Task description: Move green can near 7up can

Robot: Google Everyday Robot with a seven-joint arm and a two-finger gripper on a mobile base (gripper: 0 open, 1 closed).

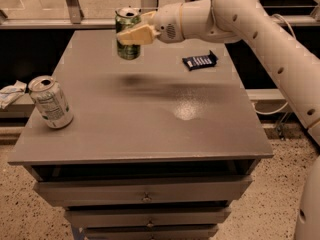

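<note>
The green can [128,34] has a green patterned body and a silver top. It hangs upright above the far part of the grey table [140,129], held off the surface. My gripper [132,34] is shut on the green can, its pale fingers [139,35] clamped around the can's middle, with the white arm reaching in from the right. The 7up can [50,102], silver-white with a text panel, stands near the table's left edge, well to the front left of the gripper.
A dark blue snack packet [200,60] lies on the table's far right. Drawers [145,191] sit under the tabletop. A crumpled white item [11,94] lies off the table's left side. A railing runs behind the table.
</note>
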